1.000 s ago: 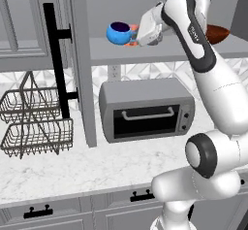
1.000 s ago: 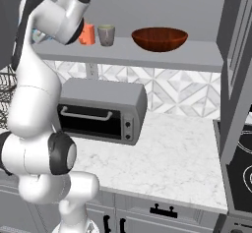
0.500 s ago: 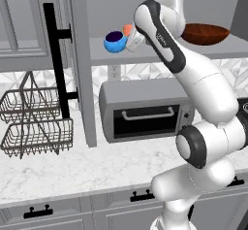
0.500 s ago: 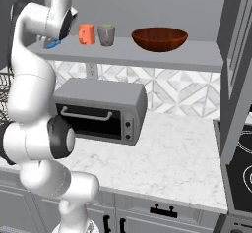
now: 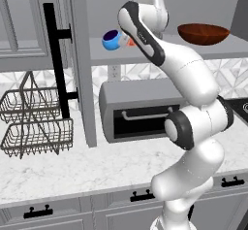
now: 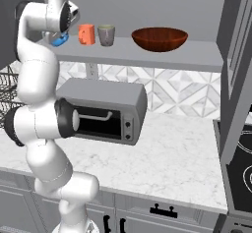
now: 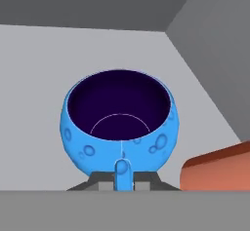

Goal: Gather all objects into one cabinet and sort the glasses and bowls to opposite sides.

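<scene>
Hand view, blue mug [image 7: 120, 123] pinched in claw [image 7: 122, 180], above shelf [image 7: 44, 79]

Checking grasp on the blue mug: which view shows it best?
Hand view: the blue mug sits centred and close, its dark inside and rim plain, with the shut gripper gripping its handle. Left base view shows it small, tilted. Right base view shows a sliver behind the arm.

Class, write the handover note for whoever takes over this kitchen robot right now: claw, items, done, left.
Claw: shut on the blue mug, held up at the left end of the cabinet shelf.
Orange cup and grey mug stand side by side on the shelf, left of middle; red-brown bowl sits further right.
Done: three items shelved.
Left: set the blue mug by the cups, away from the red-brown bowl.
</scene>
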Motion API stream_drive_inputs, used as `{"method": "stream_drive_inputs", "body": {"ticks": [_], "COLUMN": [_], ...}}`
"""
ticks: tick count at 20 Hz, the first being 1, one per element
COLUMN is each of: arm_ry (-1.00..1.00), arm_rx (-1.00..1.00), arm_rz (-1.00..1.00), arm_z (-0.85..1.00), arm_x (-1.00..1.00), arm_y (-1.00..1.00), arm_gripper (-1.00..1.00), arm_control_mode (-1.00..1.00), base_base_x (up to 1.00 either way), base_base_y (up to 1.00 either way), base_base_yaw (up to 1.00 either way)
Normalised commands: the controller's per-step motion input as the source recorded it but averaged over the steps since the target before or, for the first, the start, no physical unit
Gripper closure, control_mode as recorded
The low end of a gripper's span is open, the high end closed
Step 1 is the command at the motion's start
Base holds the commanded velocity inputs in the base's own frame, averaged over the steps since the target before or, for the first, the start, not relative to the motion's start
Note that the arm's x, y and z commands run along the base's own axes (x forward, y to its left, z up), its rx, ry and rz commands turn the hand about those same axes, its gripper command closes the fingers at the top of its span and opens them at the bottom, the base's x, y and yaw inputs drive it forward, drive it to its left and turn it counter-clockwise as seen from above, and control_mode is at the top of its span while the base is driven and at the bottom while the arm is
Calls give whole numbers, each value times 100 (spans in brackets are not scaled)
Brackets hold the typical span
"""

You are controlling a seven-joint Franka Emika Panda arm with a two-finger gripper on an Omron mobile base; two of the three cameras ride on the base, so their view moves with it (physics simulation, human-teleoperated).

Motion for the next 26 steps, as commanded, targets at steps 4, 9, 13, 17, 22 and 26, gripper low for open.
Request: {"method": "stream_drive_inputs", "body": {"ticks": [4,9,13,17,22,26], "arm_ry": [12,13,2,3,7,13], "arm_rx": [-1,-4,0,0,0,0], "arm_rz": [-12,-15,-9,-9,-1,2], "arm_z": [-17,-29,-3,0,0,6], "arm_x": [64,30,0,-24,-90,-100], "arm_y": [0,-2,-23,-55,-96,-81], "arm_gripper": [100,-100,-100,-100,-100,-100], "arm_control_mode": [-100,-100,-100,-100,-100,-100], "base_base_x": [0,0,0,0,0,0], "base_base_y": [0,0,0,0,0,0], "base_base_yaw": [0,0,0,0,0,0]}}
